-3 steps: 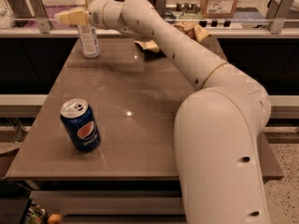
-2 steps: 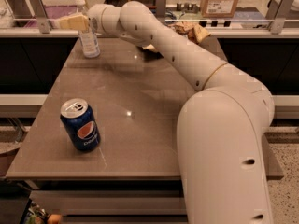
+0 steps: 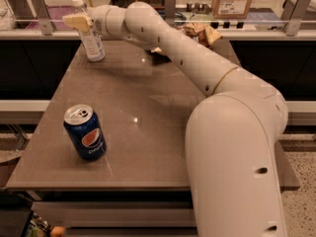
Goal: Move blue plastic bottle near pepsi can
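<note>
1. Camera view: the gripper (image 3: 79,22) is at the far left corner of the brown table (image 3: 148,107). It is closing on the upper part of the small clear bluish plastic bottle (image 3: 94,46), which leans slightly.
2. The short dark blue Pepsi can (image 3: 85,132) stands well apart, near the front edge.
3. I judge the grasp not yet done; carrying the bottle to the can is left.
</note>
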Motion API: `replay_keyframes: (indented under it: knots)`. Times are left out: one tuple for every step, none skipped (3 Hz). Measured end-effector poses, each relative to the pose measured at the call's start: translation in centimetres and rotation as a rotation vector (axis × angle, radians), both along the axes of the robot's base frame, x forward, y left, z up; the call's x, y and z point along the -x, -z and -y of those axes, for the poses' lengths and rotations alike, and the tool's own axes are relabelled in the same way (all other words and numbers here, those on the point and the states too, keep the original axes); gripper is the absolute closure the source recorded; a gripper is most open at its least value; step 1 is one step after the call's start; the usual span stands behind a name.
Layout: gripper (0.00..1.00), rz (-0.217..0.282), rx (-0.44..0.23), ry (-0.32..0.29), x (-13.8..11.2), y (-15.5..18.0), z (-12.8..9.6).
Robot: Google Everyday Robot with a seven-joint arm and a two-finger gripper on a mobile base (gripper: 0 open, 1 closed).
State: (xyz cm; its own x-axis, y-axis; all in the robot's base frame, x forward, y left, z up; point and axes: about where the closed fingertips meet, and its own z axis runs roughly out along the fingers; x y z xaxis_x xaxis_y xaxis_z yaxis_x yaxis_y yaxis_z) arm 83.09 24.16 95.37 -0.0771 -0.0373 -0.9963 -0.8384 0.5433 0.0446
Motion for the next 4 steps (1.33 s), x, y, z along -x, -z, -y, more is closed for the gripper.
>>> replay_keyframes:
  knots:
    - [0.64, -0.001, 0.0, -0.004, 0.08, 0.08, -0.28]
    - [0.87, -0.002, 0.0, -0.007, 0.16, 0.16, -0.55]
    - [1.0, -0.004, 0.0, -0.011, 0.24, 0.24, -0.81]
    - [1.0, -0.004, 0.0, -0.011, 0.24, 0.24, -0.82]
